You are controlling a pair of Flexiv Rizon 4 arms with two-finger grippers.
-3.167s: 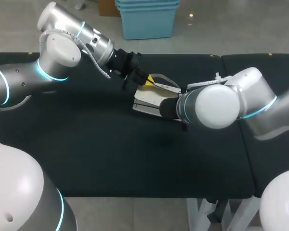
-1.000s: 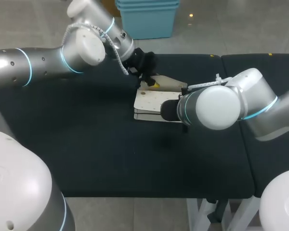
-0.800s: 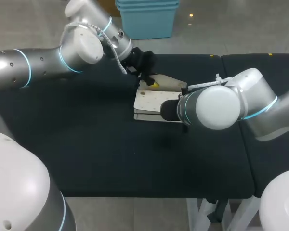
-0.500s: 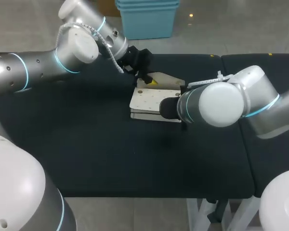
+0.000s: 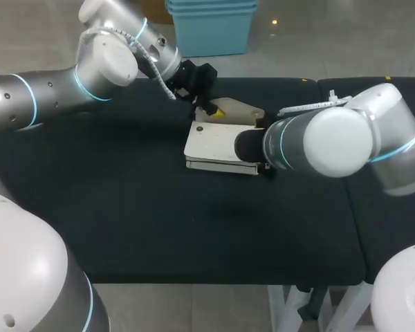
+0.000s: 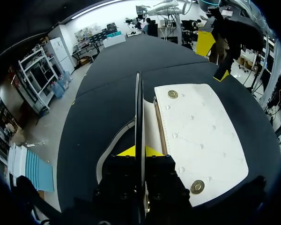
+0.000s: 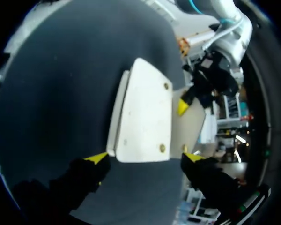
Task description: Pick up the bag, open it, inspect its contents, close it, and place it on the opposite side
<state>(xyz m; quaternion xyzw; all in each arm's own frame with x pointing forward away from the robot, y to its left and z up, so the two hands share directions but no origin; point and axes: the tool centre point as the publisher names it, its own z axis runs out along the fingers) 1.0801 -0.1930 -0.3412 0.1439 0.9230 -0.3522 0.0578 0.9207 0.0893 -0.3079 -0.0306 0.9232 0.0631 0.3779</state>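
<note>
The job looks to be at its opening step. The bag lies flat on the dark surface, not lifted off it. The left gripper is pressed together on the edge of the flap and holds it raised, edge-on straight ahead of its tips. The bag's cream body, with two brass snaps, lies just beside that gripper on the side away from the strap. The right gripper is spread wide astride the bag's near end, one tip at a corner and the other just beside the open flap. It does not seem to clamp the bag. Nothing inside the bag shows in any view, so the inspection looks not yet done. Closing the flap and setting the bag down on the opposite side are also left.
</note>
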